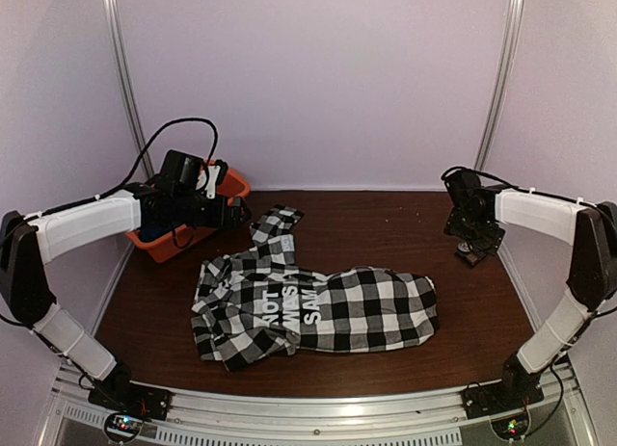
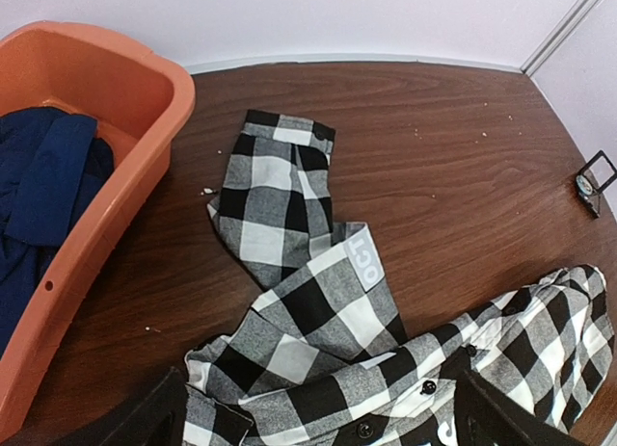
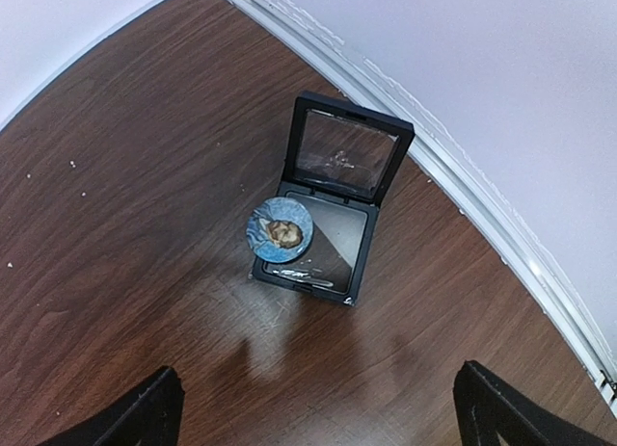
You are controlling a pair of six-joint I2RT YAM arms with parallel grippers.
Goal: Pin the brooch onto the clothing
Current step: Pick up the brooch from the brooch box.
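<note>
The clothing, a black-and-white checked shirt [image 1: 318, 306] with white block lettering, lies crumpled in the middle of the table. One sleeve [image 2: 280, 191] stretches toward the back. My left gripper [image 2: 318, 417] hovers open above the collar and button placket, holding nothing. The brooch [image 3: 281, 231], a round blue disc with a portrait, rests on the near-left corner of an open black case [image 3: 333, 239] by the right wall. My right gripper [image 3: 323, 407] hangs open above the bare wood just in front of that case, and it is empty.
An orange bin [image 2: 164, 109] at the back left holds a navy-blue garment [image 2: 48, 186]. The case [image 1: 471, 256] sits close to the right wall's rail [image 3: 463, 191]. Small crumbs dot the brown wooden tabletop [image 1: 386, 224].
</note>
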